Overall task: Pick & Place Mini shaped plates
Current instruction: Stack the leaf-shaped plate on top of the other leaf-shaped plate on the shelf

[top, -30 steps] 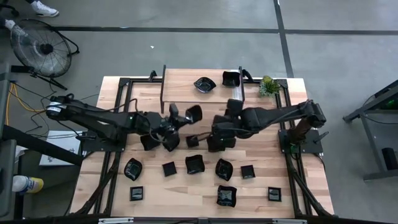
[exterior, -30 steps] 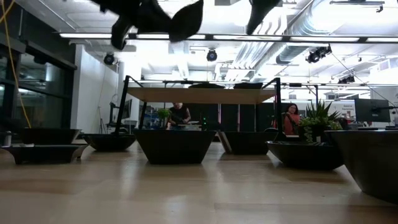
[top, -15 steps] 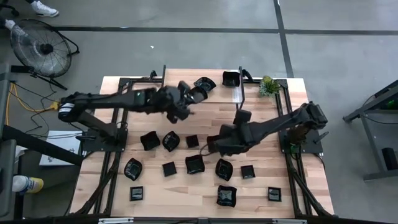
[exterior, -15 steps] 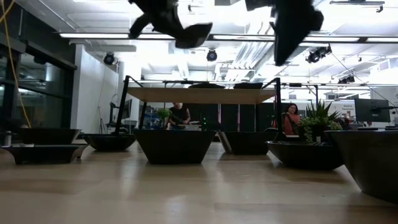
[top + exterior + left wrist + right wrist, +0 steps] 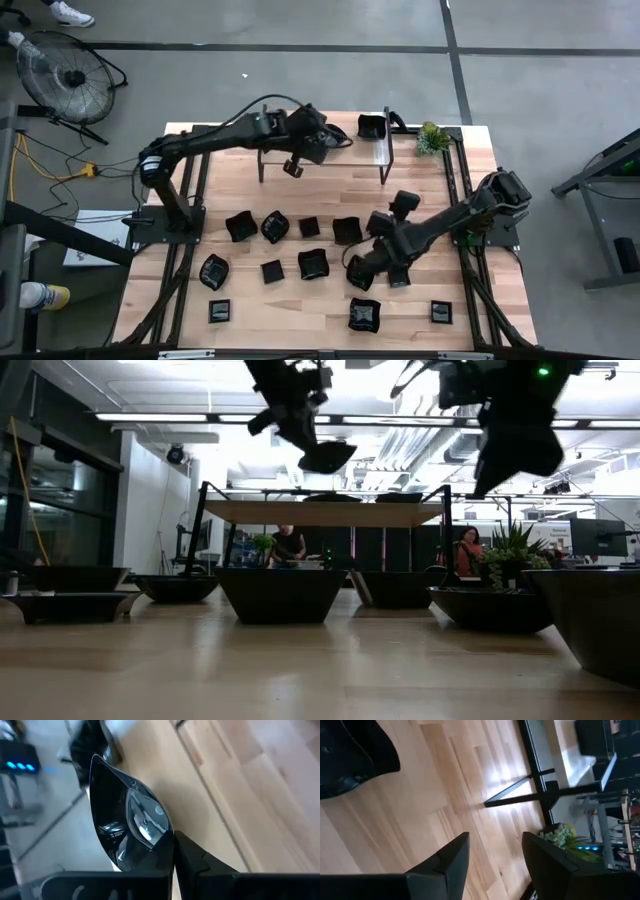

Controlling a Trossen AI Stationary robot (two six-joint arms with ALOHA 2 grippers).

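My left gripper (image 5: pixel 316 142) reaches over the raised wooden shelf (image 5: pixel 350 150) at the table's far side, shut on a glossy black leaf-shaped mini plate (image 5: pixel 127 820). In the low view this plate (image 5: pixel 326 457) hangs above the shelf. A square plate (image 5: pixel 371 125) rests on the shelf. Several black plates lie in rows on the table, among them one (image 5: pixel 313 264) near the middle. My right gripper (image 5: pixel 364 270) is open and low over a plate (image 5: pixel 398 276) right of the middle, with nothing between its fingers (image 5: pixel 452 862). My left gripper pinches the leaf-shaped plate by its rim (image 5: pixel 161 851) between the two fingers, at one end of the plate. The fingers slant down from the table's left. The plate hangs tilted below them (image 5: pixel 326 457), lifted clear of the shelf.
A small green plant (image 5: pixel 431 137) stands at the far right beside the shelf. The shelf's black legs (image 5: pixel 262 160) and the black frame rails (image 5: pixel 455 170) stand along the table's sides. Bare wood lies under and just before the shelf (image 5: pixel 330 190).
My left gripper has carried the plate from the table's middle toward the far edge, over the shelf, turning as it went. My right gripper has gone down and toward the near edge, from the middle row of plates to the row nearer the front, staying open.
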